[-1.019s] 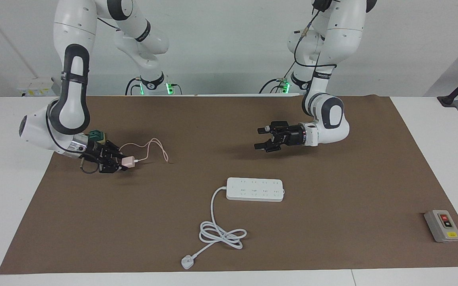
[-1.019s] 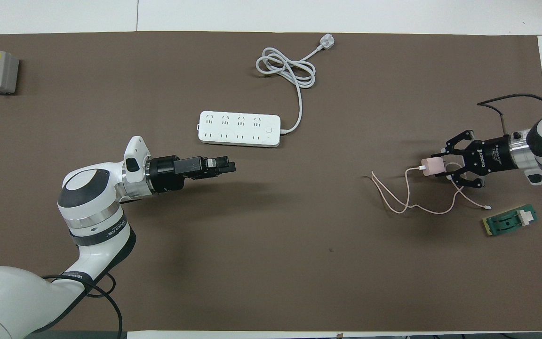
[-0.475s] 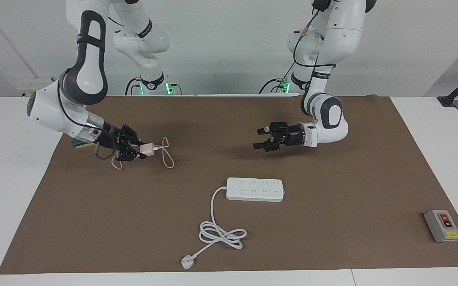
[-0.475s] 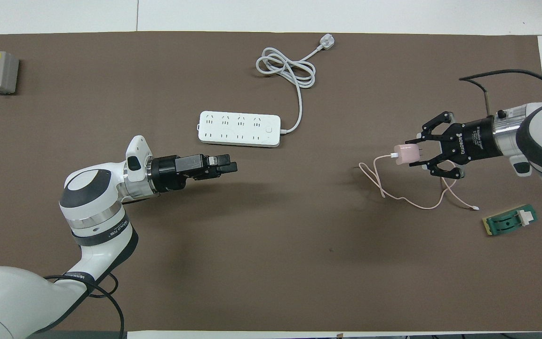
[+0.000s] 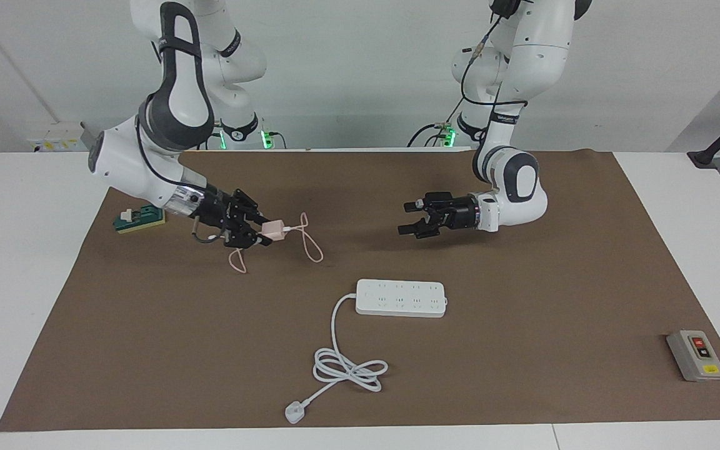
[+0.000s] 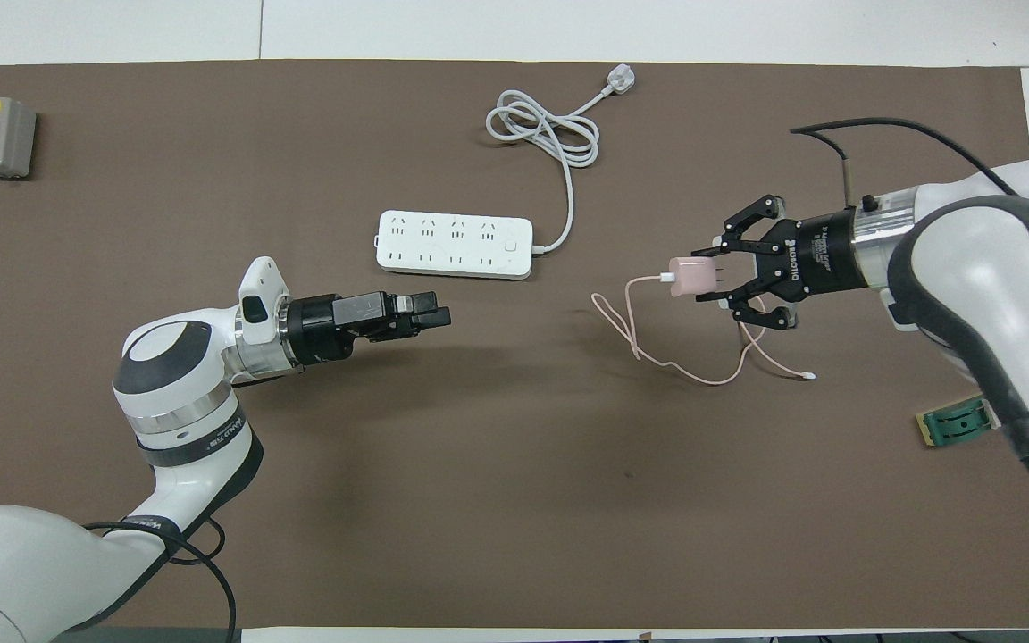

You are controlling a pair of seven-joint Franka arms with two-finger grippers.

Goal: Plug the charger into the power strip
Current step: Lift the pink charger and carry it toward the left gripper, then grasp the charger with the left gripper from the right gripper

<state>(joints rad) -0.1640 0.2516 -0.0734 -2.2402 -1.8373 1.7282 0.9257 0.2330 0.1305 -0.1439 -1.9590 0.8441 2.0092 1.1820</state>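
The pale pink charger (image 5: 273,229) is held in my right gripper (image 5: 264,232), high above the brown mat toward the right arm's end of the table. In the overhead view the charger (image 6: 691,275) sticks out of the right gripper (image 6: 713,277), and its thin pink cable (image 6: 657,354) trails on the mat to a tiny white connector (image 6: 807,378). The white power strip (image 5: 400,298) lies flat mid-table, sockets up; it also shows in the overhead view (image 6: 455,244). My left gripper (image 5: 407,218) is open and empty, and it hovers over bare mat beside the strip.
The strip's thick white cord (image 5: 341,359) coils and ends in a white plug (image 5: 295,413) near the table edge farthest from the robots. A grey button box (image 5: 695,355) sits at the left arm's end. A small green block (image 5: 139,219) lies at the right arm's end.
My right gripper has lifted the charger off the mat and carried it toward the table's middle, dragging the cable along. The green block is now uncovered. The left arm has barely moved.
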